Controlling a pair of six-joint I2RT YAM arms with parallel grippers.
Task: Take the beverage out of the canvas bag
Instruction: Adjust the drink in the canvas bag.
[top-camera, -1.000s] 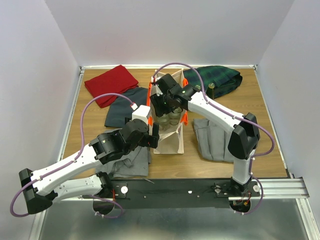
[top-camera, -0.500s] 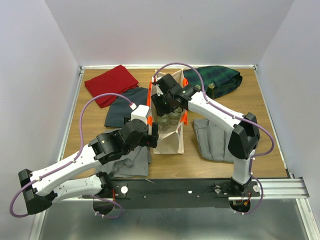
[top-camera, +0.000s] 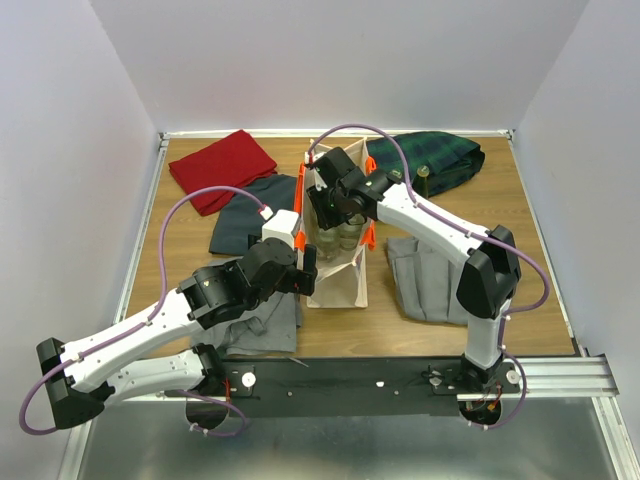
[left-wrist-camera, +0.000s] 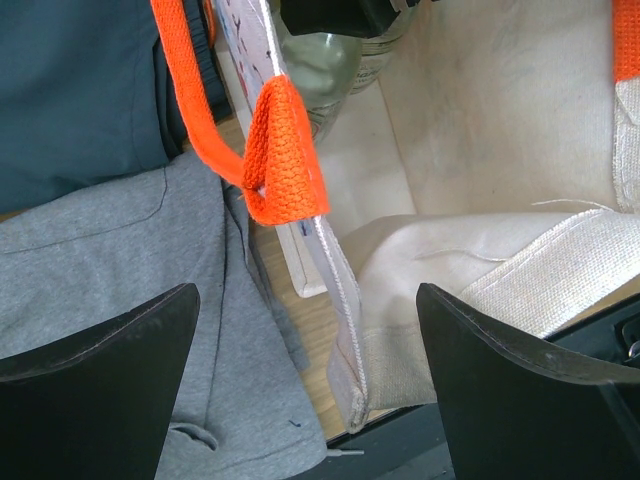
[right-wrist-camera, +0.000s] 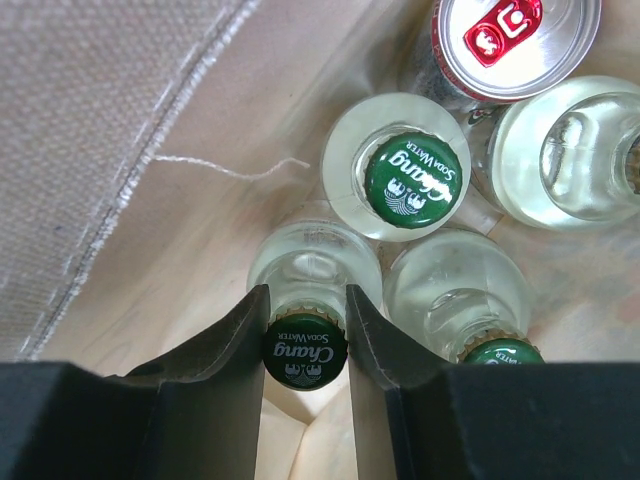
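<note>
Reading "Chang Soda Water" on green cap of bottle (right-wrist-camera: 305, 350), right pincer (right-wrist-camera: 305, 335) clamped on it (inside canvas bag (right-wrist-camera: 120, 130)); left pincer (left-wrist-camera: 305, 385) apart

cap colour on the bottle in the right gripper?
Green cap with white Chang Soda Water lettering, clearest in the right wrist view, between the right gripper's fingers.

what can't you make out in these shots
- Top view: the bag's contents, mostly hidden by the right end effector reaching in.
- Right wrist view: parts of the nearest bottle below its cap, covered by the fingers; another green cap is cut off behind the right-hand finger.
- Left wrist view: the bottle is cut off at the top edge.
</note>
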